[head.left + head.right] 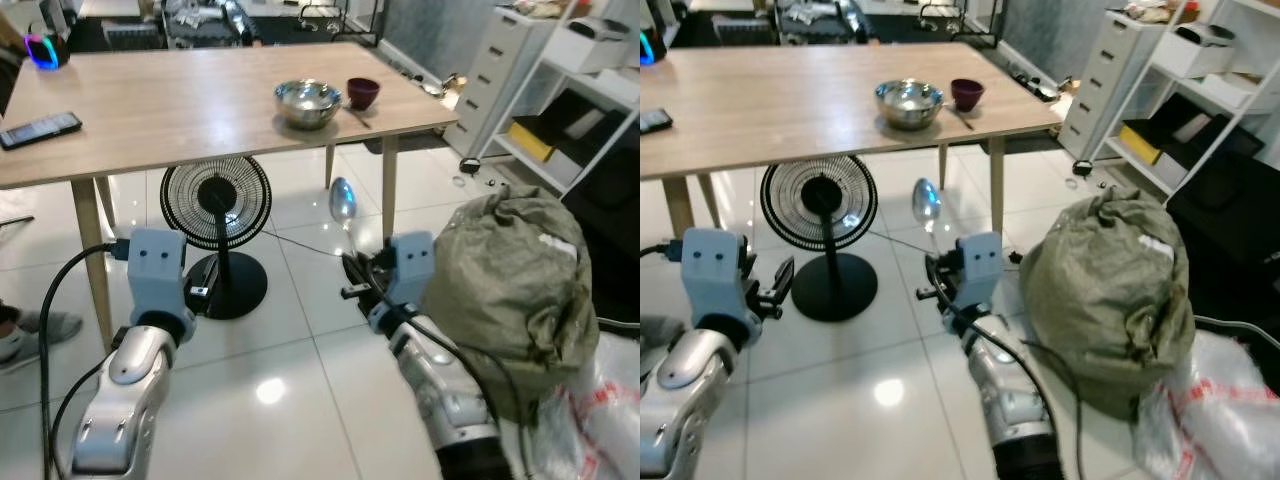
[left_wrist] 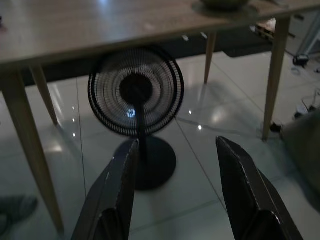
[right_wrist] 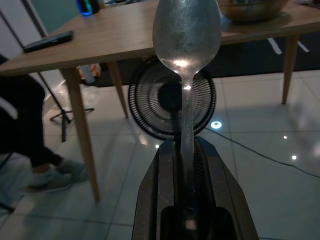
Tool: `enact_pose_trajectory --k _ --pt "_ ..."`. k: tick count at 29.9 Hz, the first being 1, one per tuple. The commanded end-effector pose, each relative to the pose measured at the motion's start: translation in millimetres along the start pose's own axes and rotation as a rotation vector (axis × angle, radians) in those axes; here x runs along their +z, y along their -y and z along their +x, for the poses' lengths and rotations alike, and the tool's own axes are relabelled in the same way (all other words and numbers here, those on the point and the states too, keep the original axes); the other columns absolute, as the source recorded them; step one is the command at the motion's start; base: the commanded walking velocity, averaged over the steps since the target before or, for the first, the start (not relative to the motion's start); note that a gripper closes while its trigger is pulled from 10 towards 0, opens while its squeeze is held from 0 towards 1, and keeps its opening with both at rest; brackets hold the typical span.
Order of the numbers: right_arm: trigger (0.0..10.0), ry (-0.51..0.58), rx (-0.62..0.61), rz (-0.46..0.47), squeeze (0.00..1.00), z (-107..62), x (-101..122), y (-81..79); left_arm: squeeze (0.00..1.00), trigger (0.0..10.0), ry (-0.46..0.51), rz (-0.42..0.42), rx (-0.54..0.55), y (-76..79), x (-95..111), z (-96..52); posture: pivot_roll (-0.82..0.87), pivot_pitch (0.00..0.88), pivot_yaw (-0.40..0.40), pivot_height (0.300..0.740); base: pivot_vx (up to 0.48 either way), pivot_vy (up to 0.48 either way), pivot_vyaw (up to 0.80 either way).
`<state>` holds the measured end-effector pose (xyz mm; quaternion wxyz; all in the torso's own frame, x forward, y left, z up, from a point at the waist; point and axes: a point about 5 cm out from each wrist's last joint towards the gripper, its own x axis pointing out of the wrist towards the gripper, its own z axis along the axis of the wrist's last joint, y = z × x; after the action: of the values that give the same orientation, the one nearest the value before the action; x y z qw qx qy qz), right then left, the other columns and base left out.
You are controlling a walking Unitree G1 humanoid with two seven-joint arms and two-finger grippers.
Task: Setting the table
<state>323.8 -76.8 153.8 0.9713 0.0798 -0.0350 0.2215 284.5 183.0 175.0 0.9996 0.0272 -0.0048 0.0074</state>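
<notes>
1. the right end effector (image 3: 187,165) is pinching the handle of a metal spoon (image 3: 186,35), holding it up in front of the counter (image 1: 170,110) with the bowl of the spoon pointing toward the counter's near edge.
2. the left end effector (image 2: 175,165) is hanging below the counter's near edge with its fingers spread and nothing between them, facing the black fan (image 1: 216,205) standing on the floor under the counter.
3. a steel bowl (image 1: 307,103) is sitting near the counter's right end, and a dark cup (image 1: 362,92) is standing just beside it, nearer the right edge.
4. a phone (image 1: 39,129) is lying near the counter's left end, well apart from the steel bowl.
5. a green sack (image 1: 515,285) is sitting on the floor to the right of the counter, just beside the right arm.
</notes>
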Motion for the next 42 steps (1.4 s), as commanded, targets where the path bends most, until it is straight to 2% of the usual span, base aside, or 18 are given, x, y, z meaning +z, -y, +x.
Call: enact_pose_trajectory --k 1,30,42 --pt "10.0 -0.003 -0.033 -0.009 0.0 -4.0 -1.2 8.8 0.0 10.0 -0.016 -0.001 -0.009 3.0 -3.6 -1.0 0.07 0.061 -0.005 0.74 0.48 0.0 0.0" --pt "10.0 0.005 -0.035 -0.006 0.0 -2.6 -0.4 8.8 0.0 10.0 -0.014 0.003 -0.004 0.9 -3.4 -0.4 0.08 0.055 -0.003 0.74 0.48 0.0 0.0" --pt "10.0 0.023 -0.051 -0.018 0.0 -0.9 4.7 14.4 0.0 10.0 -0.005 0.005 -0.007 0.9 -1.9 0.1 0.08 0.045 -0.003 0.74 0.48 0.0 0.0"
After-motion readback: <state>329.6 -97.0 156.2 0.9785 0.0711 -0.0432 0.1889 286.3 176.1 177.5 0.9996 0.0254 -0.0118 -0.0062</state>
